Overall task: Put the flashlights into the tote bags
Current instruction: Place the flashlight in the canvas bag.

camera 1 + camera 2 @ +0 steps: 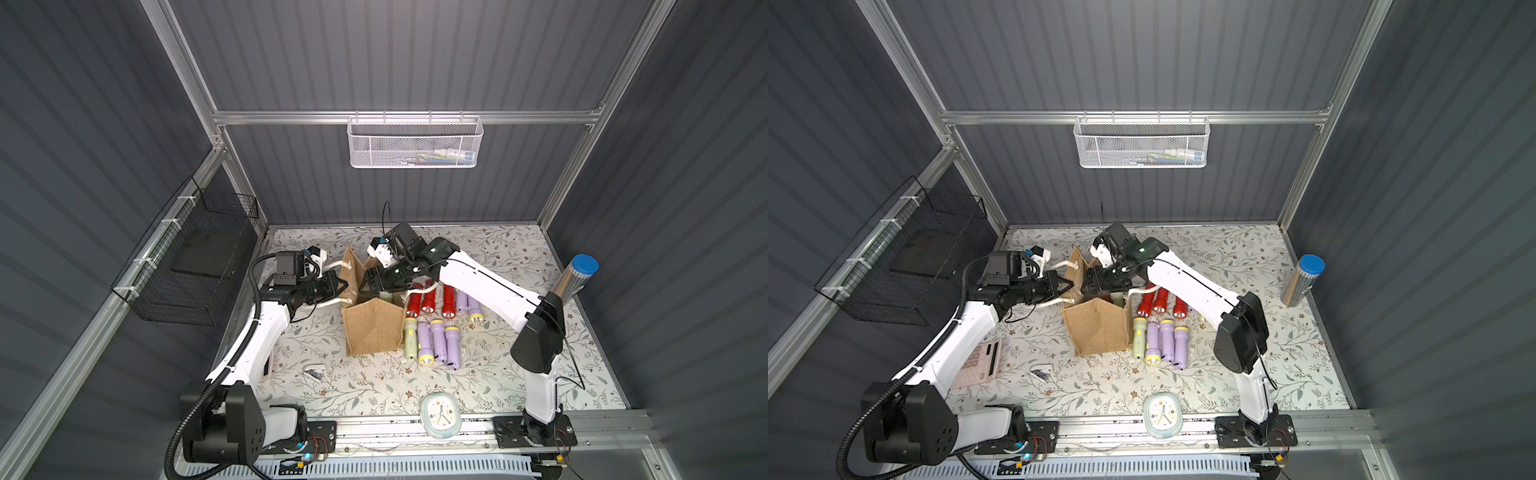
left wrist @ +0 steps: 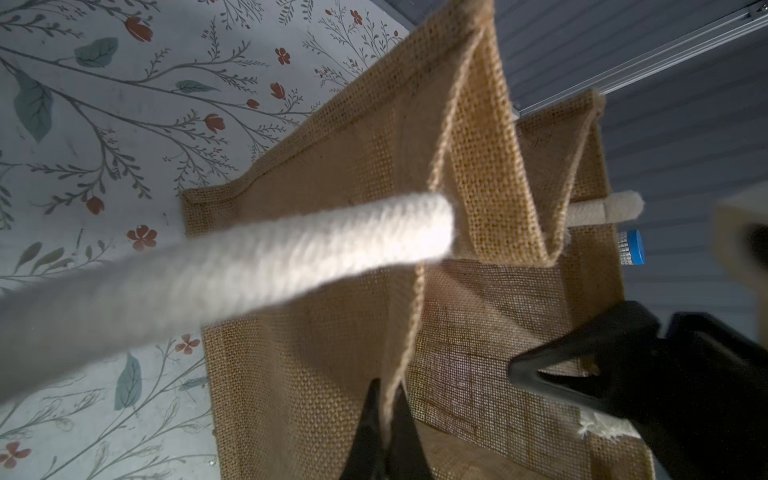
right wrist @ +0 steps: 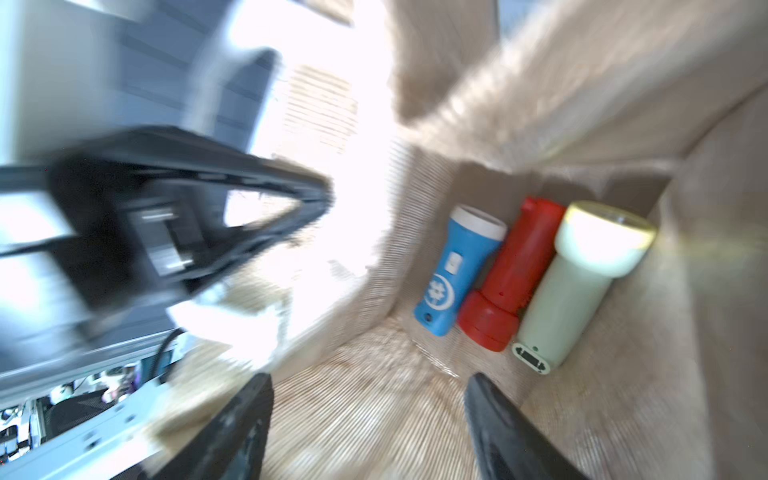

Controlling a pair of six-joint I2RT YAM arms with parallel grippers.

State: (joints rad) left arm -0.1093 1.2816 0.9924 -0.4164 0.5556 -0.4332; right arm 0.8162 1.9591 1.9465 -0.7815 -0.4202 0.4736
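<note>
The tan burlap tote bag (image 1: 374, 328) (image 1: 1100, 328) stands open on the floral table. My left gripper (image 1: 345, 286) (image 2: 388, 401) is shut on the bag's rim (image 2: 415, 316) beside a white rope handle (image 2: 257, 266). My right gripper (image 1: 368, 289) (image 3: 368, 382) hangs open in the bag's mouth, nothing between its fingers. Inside lie a blue flashlight (image 3: 457, 270), a red one (image 3: 511, 274) and a pale green one (image 3: 582, 282). Right of the bag lie red flashlights (image 1: 428, 301), lavender ones (image 1: 438, 340) and a pale green one (image 1: 410, 338).
A silver cylinder with a blue cap (image 1: 575, 278) stands at the right edge. A clock (image 1: 439, 415) lies at the front edge, a pink calculator (image 1: 978, 361) under the left arm. A white mesh basket (image 1: 415, 141) and a black wire basket (image 1: 187, 266) hang on the walls.
</note>
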